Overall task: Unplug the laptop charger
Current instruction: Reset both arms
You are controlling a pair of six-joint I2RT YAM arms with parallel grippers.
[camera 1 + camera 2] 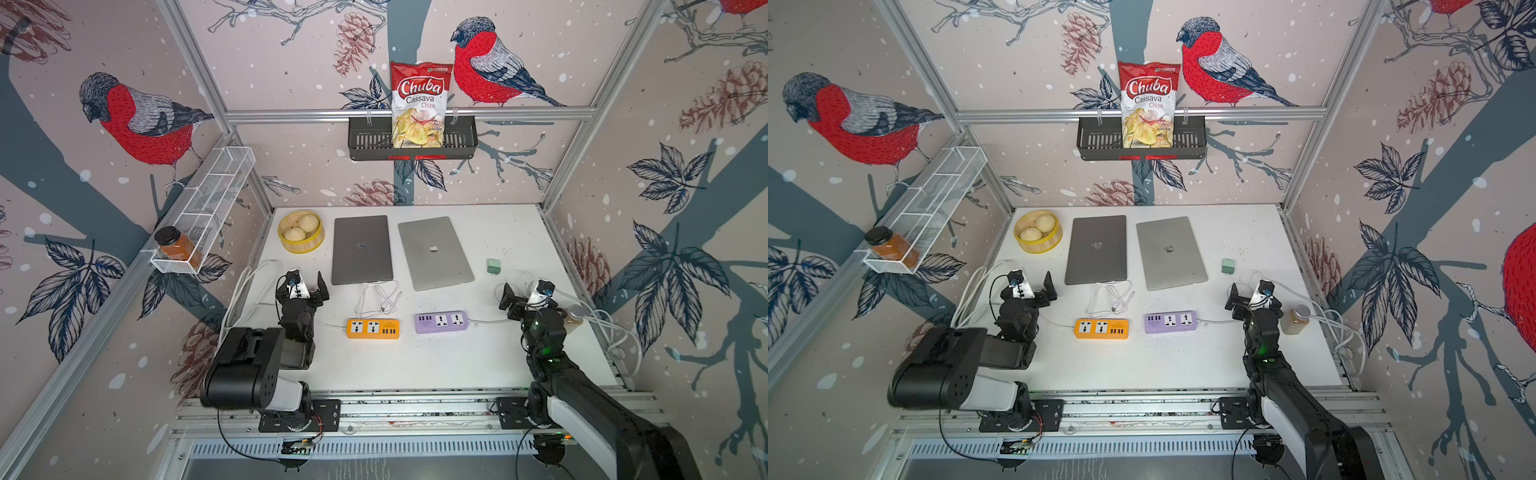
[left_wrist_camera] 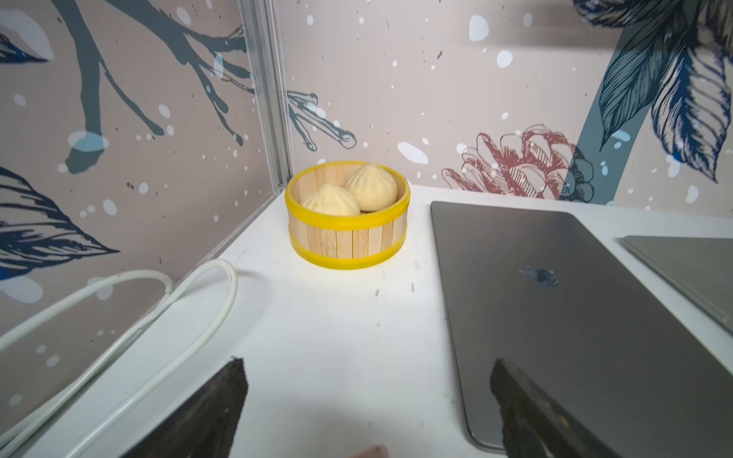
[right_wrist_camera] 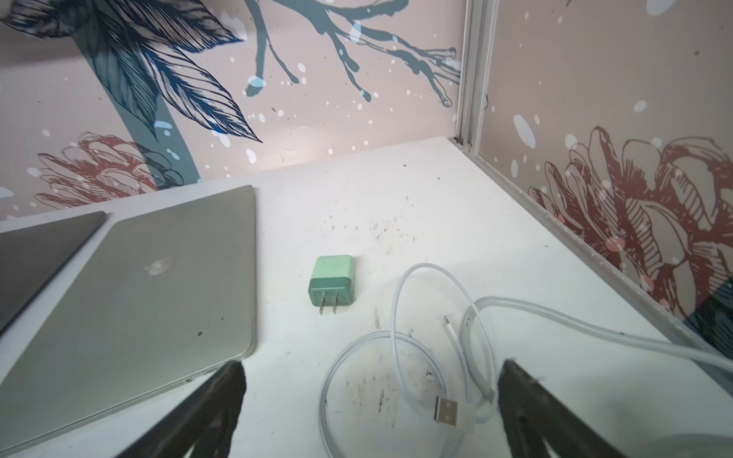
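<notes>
Hanging low over the white worktop [image 1: 415, 361] in both top views, the left gripper [image 1: 303, 286] and the right gripper [image 1: 524, 293] stand released, with nothing between their jaws. The left one is near the left edge, just beside the front corner of a closed dark grey laptop [image 1: 361, 249]. The right one is near the right edge, with a lidded jar [image 1: 575, 318] just beside its arm. A closed silver laptop [image 1: 435, 252] lies right of the dark one. The green charger [image 1: 493, 266] lies loose on the worktop between the silver laptop and the right edge, well apart from both power strips. A coiled white cable [image 1: 377, 300] lies between the dark laptop and an orange power strip [image 1: 372, 328], and a purple power strip [image 1: 441, 321] lies to that strip's right. A bamboo steamer [image 1: 300, 231] sits in the back left corner.

From the left wrist, the left gripper [image 2: 368, 363] is spread wide over bare worktop, one finger above the dark laptop's corner. Two buns [image 2: 371, 186] show in the steamer, and thick white cords [image 2: 198, 309] loop along the left edge.

From the right wrist, the right gripper [image 3: 373, 363] is likewise spread and empty. The green charger [image 3: 331, 283] lies flat near the silver laptop's right side, its two prongs bare and pointing toward the front edge. A thin white USB cable [image 3: 396, 345] loops on the worktop beside it, its USB plug [image 3: 446, 410] lying free.
</notes>
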